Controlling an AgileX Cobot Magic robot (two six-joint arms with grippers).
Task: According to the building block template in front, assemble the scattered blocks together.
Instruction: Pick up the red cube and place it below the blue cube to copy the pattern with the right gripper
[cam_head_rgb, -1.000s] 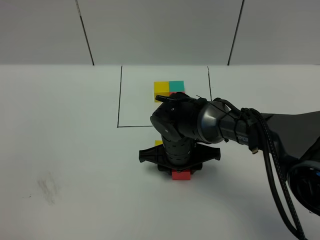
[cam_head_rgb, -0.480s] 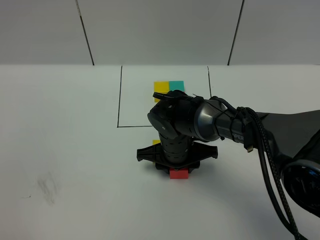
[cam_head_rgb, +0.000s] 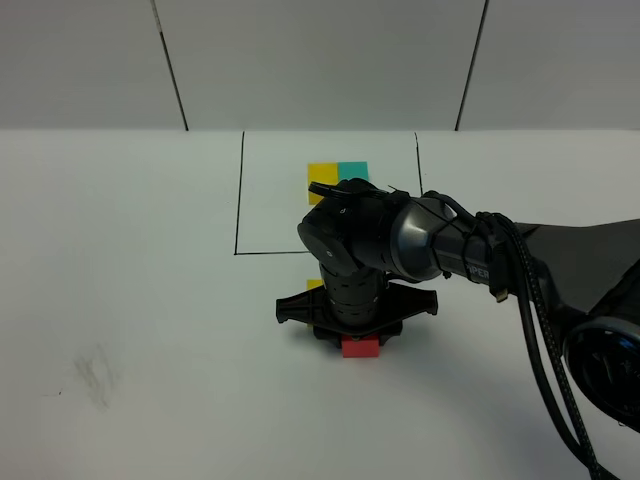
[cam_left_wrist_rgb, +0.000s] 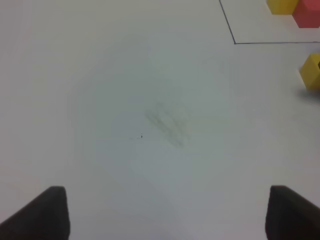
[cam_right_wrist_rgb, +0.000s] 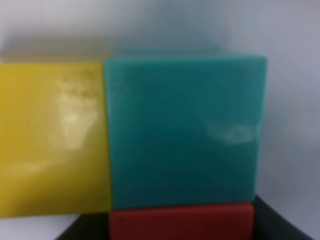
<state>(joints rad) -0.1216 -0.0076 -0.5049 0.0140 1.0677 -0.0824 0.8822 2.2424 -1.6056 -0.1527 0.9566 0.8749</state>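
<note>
**Right claw clenched over the loose cubes**

The right claw (cam_head_rgb: 358, 335) sits low at the middle of the white bench (cam_head_rgb: 150, 300), clenched on the red cube (cam_head_rgb: 361, 348), just outside the near line of the black frame (cam_head_rgb: 240, 190). Its wrist view shows the teal cube (cam_right_wrist_rgb: 182, 130) touching the yellow cube (cam_right_wrist_rgb: 52, 137) and the red one. The template (cam_head_rgb: 337, 175) lies inside the frame, toward the far edge. The left claw (cam_left_wrist_rgb: 165, 215) stands released above bare bench.

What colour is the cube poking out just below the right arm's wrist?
Red; the exterior high view shows it best.
</note>
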